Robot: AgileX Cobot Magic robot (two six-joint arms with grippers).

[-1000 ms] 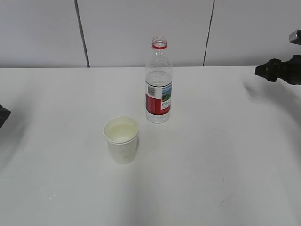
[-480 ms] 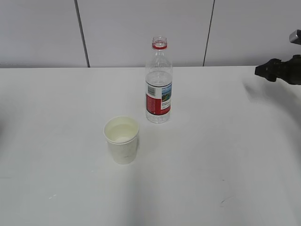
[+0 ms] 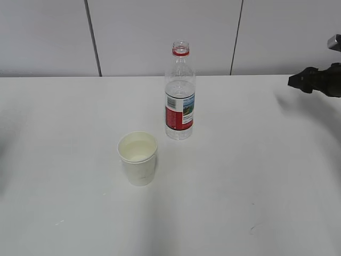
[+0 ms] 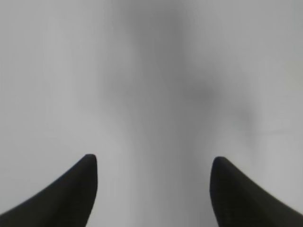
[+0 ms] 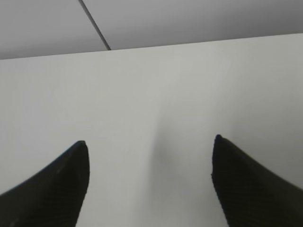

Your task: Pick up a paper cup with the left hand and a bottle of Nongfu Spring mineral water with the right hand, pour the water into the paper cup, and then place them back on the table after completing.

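We found the paper cup [image 3: 137,158] and uncapped bottle [image 3: 180,92] upright, near each other on the table [image 3: 256,176]; left hand [image 4: 152,163] and right hand [image 5: 149,144] gaped apart, empty.

Right end effector [image 5: 149,179] spread wide, empty, over white table [image 5: 156,85]

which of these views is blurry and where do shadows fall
Exterior view: sharp, with a soft shadow on the table under the right end effector. Left wrist view: out of focus, grey smears between the end effector fingertips. Right wrist view: fairly sharp, faint shadow mid-table.
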